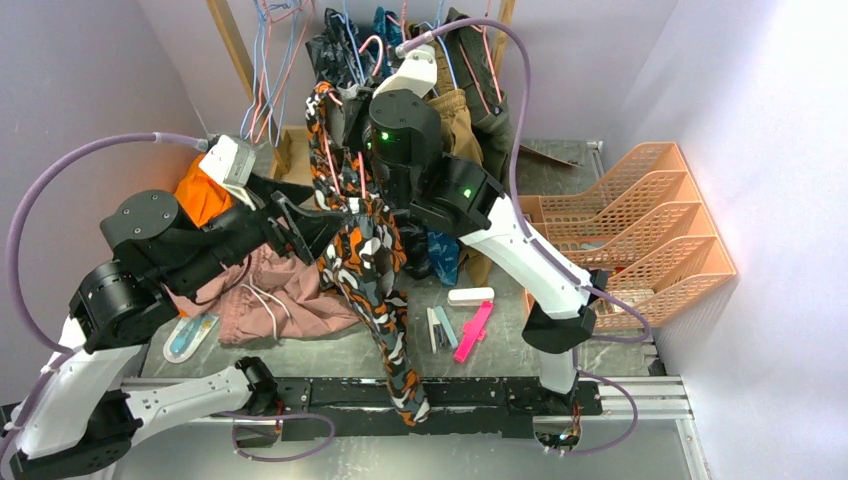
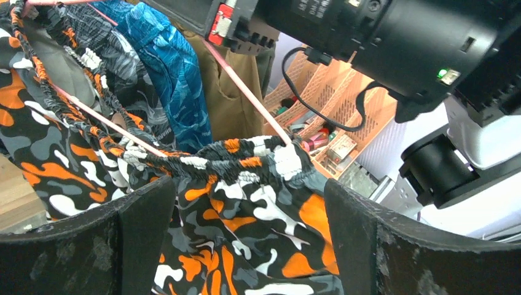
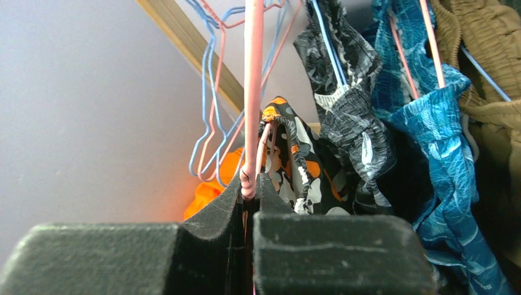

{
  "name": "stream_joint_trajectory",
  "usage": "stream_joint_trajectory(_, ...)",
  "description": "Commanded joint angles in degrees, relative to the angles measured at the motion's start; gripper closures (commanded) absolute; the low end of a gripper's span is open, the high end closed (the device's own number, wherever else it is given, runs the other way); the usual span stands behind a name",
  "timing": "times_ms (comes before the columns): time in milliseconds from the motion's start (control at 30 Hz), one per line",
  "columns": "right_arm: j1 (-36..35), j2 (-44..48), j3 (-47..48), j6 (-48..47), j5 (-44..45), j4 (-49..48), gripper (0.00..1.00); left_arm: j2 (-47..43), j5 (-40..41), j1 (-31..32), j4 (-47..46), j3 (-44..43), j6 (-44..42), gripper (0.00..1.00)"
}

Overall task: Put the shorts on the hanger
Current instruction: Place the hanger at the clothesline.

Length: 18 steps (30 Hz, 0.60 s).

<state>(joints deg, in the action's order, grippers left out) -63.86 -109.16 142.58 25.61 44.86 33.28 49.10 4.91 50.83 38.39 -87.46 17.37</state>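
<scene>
The orange, black, white and grey camo shorts point(image 1: 375, 270) hang in a long drape from the pink wire hanger point(image 1: 328, 150), down past the table's front edge. In the left wrist view the elastic waistband point(image 2: 246, 165) sits over the hanger's wires point(image 2: 246, 92). My left gripper point(image 1: 300, 225) is open. Its fingers point(image 2: 399, 246) stand wide on either side of the shorts' fabric point(image 2: 246, 239) without pinching it. My right gripper point(image 3: 249, 190) is shut on the hanger's wire point(image 3: 252, 92) and holds it up, with the shorts point(image 3: 295, 160) just behind. In the top view this gripper point(image 1: 350, 105) is mostly hidden by its wrist.
Dusty-pink shorts point(image 1: 270, 300) and an orange cloth point(image 1: 200, 190) lie at the left. A rack at the back holds hung clothes point(image 1: 460, 90) and light-blue hangers point(image 1: 272, 60). Orange file trays point(image 1: 640, 240) stand at the right. Small pink point(image 1: 472, 332) and white point(image 1: 470, 295) items lie mid-table.
</scene>
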Motion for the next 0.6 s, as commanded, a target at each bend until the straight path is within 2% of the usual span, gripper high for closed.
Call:
stream_joint_trajectory(0, -0.1, 0.3, 1.7, 2.6, -2.4, -0.1, 1.00, 2.0, 2.9, -0.1, -1.7, -3.2, -1.0, 0.07)
stream_joint_trajectory(133, -0.5, 0.9, 0.9, 3.5, -1.4, 0.0, 1.00, 3.7, 4.0, -0.1, -3.8, -3.2, -0.1, 0.12)
stream_joint_trajectory(333, -4.2, 0.9, -1.1, -0.6, 8.9, -4.4, 1.00, 6.9, 6.1, -0.1, -2.1, -6.9, 3.0, 0.15)
stream_joint_trajectory(567, -10.2, -0.9, -3.5, -18.8, 23.3, -21.5, 1.00, 8.9, 8.9, -0.1, 4.7, -8.4, 7.4, 0.13)
